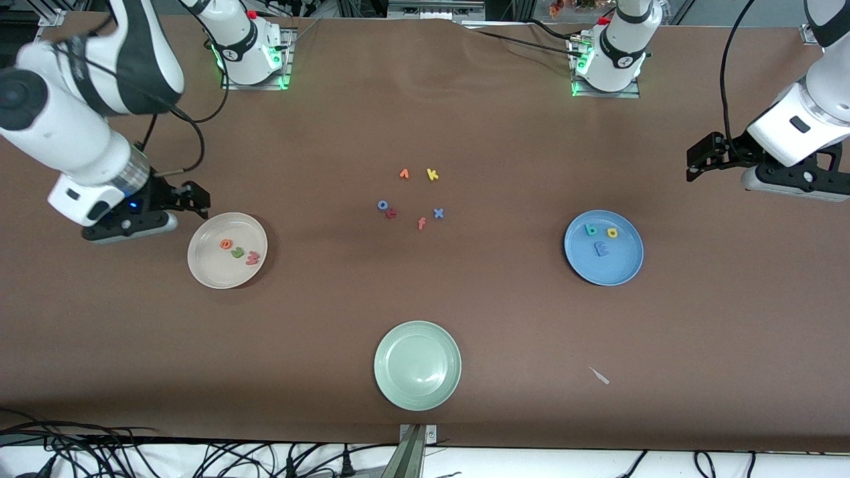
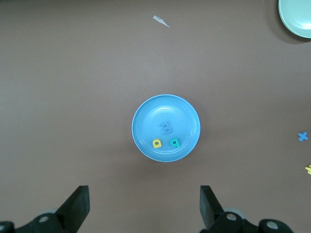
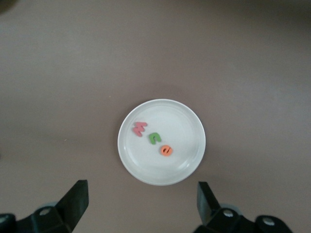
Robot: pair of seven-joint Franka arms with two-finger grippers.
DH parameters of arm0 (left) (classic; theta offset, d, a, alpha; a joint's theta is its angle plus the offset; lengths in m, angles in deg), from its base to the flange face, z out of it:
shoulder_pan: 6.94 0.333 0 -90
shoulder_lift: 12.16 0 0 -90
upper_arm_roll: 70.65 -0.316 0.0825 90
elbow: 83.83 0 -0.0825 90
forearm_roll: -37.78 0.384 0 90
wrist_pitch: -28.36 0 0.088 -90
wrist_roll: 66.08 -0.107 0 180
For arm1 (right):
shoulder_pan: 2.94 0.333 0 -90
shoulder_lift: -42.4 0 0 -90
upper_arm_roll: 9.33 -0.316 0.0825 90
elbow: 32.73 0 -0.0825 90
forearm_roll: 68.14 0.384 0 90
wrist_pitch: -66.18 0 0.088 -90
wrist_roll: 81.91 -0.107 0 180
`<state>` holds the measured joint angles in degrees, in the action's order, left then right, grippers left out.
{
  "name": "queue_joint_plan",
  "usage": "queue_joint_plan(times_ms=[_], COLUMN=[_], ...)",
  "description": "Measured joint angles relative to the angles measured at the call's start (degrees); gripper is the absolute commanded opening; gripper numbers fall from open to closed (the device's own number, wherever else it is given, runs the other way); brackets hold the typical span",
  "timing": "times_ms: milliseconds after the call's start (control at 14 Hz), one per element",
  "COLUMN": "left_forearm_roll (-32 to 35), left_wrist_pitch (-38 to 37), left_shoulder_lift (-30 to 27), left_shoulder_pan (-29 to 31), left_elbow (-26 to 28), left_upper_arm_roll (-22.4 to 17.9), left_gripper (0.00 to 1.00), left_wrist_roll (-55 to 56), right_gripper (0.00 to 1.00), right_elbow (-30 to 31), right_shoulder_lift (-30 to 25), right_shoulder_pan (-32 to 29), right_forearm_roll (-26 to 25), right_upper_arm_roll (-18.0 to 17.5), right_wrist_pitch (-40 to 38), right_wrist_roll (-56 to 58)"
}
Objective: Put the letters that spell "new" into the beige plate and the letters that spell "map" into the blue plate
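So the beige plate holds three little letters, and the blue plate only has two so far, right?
Not quite. The blue plate holds three as well: a periwinkle-blue letter, a yellow letter and a teal letter, plain in the left wrist view. The beige plate does hold three.

beige plate (image 1: 202, 265): orange e, green n, red w flat inside | blue plate (image 1: 621, 269): teal p, yellow a, periwinkle m

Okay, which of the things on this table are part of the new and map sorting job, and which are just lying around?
Part of the job:
- beige plate holding orange e, green n, red w
- blue plate holding teal p, yellow a, blue m

Just lying about:
- pale green plate
- six loose letters mid-table
- white scrap
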<state>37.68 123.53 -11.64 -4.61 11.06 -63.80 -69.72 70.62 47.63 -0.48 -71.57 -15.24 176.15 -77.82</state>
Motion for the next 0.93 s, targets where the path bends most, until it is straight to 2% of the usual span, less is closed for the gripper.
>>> queue_joint_plan(times_ms=[143,286,501,931], left_forearm_roll=[0.00,0.00,0.00,0.00], left_wrist_pitch=[0.00,0.00,0.00,0.01], left_shoulder_lift=[0.00,0.01,0.01,0.01], left_shoulder_pan=[0.00,0.00,-0.01,-0.08], left_elbow=[0.00,0.00,0.00,0.00], left_upper_arm_roll=[0.00,0.00,0.00,0.05], left_gripper=[1.00,1.00,1.00,1.00], left_wrist_roll=[0.00,0.00,0.00,0.00], right_gripper=[0.99,0.99,0.99,1.00], right_elbow=[-4.63,-6.37,-6.94,-9.38], right_shoulder_lift=[-0.48,-0.45,-0.37,-0.25], right_shoulder_pan=[-0.01,-0.02,-0.03,0.04], right_forearm_roll=[0.12,0.95,4.12,4.56], right_upper_arm_roll=[-0.03,-0.01,0.01,-0.04], right_wrist_pitch=[-6.86,-10.17,-12.39,-13.47], right_wrist_roll=[-0.41,-0.90,-1.33,-1.55])
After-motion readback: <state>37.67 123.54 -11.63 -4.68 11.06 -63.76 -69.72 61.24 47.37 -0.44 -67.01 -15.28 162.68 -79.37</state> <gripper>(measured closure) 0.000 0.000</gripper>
